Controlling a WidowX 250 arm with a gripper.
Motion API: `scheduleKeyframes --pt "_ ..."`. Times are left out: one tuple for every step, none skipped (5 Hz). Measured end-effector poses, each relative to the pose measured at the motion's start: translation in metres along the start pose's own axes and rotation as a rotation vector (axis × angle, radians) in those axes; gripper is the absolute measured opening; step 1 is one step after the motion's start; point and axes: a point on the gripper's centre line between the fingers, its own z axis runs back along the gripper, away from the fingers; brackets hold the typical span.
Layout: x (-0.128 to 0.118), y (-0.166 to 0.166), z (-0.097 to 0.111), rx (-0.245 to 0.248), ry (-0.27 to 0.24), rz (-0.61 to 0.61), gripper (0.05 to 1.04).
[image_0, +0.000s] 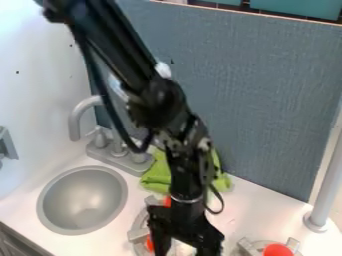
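- Gripper (186, 246): right of the sink (83, 200), pointing down; fingers spread, gap between them, tips cut off at the bottom edge. Can't tell if they touch anything.
- Near burner (137, 235): just right of the sink, partly hidden by the gripper; grey prongs, red patches showing beside the gripper.
- Arm (157, 100): comes in from top left, slants down past the sink's far right side.
- Cloth (157, 176): green, crumpled, beyond the sink and to its right, partly behind the arm.
- Far burner (277, 250): well right of the sink, red centre, grey prongs, cut off by the bottom edge.
- Faucet (79, 119): grey, behind the sink.
- Post (327, 185): grey, upright, far right of the sink.
- Panel (267, 90): blue-grey, upright, behind the sink and counter (260, 210).
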Motion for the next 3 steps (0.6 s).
scheduleKeyframes --pt "-0.009 0.017 0.026 0.017 -0.059 0.014 1.001" --pt "-0.007 0.043 0.052 0.075 -0.099 0.05 1.001" --pt "-0.004 0.06 0.068 0.077 -0.127 0.075 1.001"
